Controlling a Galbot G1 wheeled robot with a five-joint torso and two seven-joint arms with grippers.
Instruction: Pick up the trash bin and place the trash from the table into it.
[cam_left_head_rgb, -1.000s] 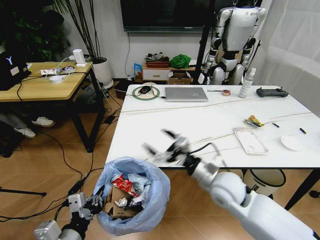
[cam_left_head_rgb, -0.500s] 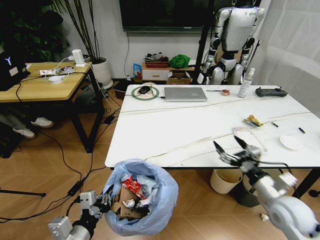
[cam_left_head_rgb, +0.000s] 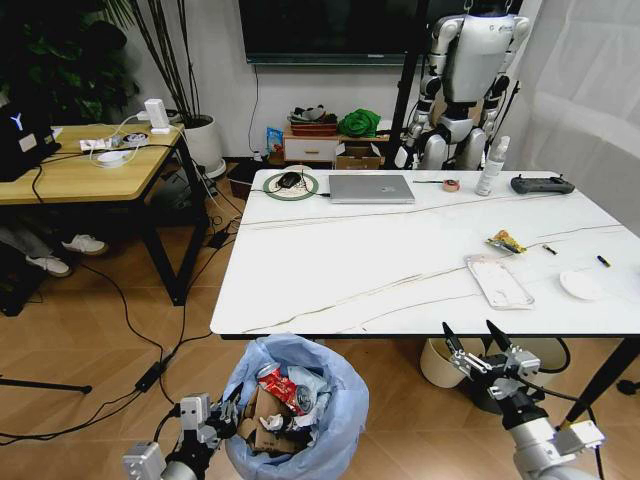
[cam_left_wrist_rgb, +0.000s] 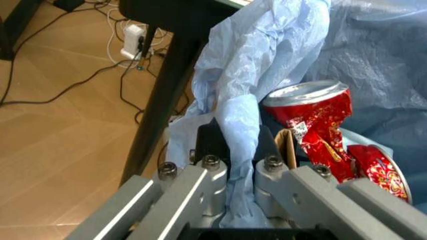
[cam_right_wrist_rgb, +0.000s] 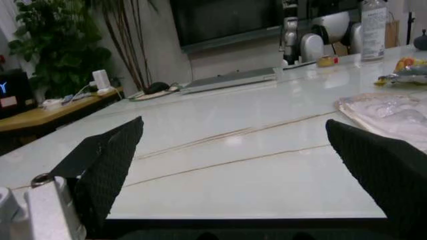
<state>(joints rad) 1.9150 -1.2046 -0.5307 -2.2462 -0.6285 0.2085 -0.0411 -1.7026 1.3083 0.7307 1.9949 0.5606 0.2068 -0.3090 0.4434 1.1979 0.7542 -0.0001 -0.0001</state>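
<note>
Head view: trash bin (cam_left_head_rgb: 300, 415) hangs below the table's (cam_left_head_rgb: 400, 270) near edge, on the side nearest the wooden desk (cam_left_head_rgb: 80, 170).
Left gripper (cam_left_head_rgb: 222, 418): at the bin's rim; left wrist view shows it (cam_left_wrist_rgb: 233, 150) clamped tight on a fold of the blue bag (cam_left_wrist_rgb: 240, 115).
Right gripper (cam_left_head_rgb: 485, 358): below the table's near edge, under the clear plastic wrapper (cam_left_head_rgb: 498, 280); jaws spread wide, holding nothing. Right wrist view has it (cam_right_wrist_rgb: 233, 165) level with the tabletop (cam_right_wrist_rgb: 220, 150), looking across it.
Change: a second ago the right arm was over the table's near edge, beside the bin; since then it has swung across and dropped below the table edge. Bin has slid sideways toward the table's middle.
Meaning: likely one drop is done and the arm is lining up for more trash.
Bin contents: crushed red can (cam_left_wrist_rgb: 313, 120), brown cardboard (cam_left_head_rgb: 262, 408), white tissue (cam_left_head_rgb: 271, 422).
Left on table: plastic wrapper, yellow snack wrapper (cam_left_head_rgb: 507, 241), white disc (cam_left_head_rgb: 581, 285), all toward the table's far-right part.
Other table items: laptop (cam_left_head_rgb: 372, 188), spray bottle (cam_left_head_rgb: 490, 165), controller (cam_left_head_rgb: 543, 184) along the table's far edge.
Surface: white marble-look, thin grey veins, glossy.
Room: wood floor with cables, potted plant (cam_left_head_rgb: 190, 70) and a standing humanoid robot (cam_left_head_rgb: 465, 70) beyond the table.
</note>
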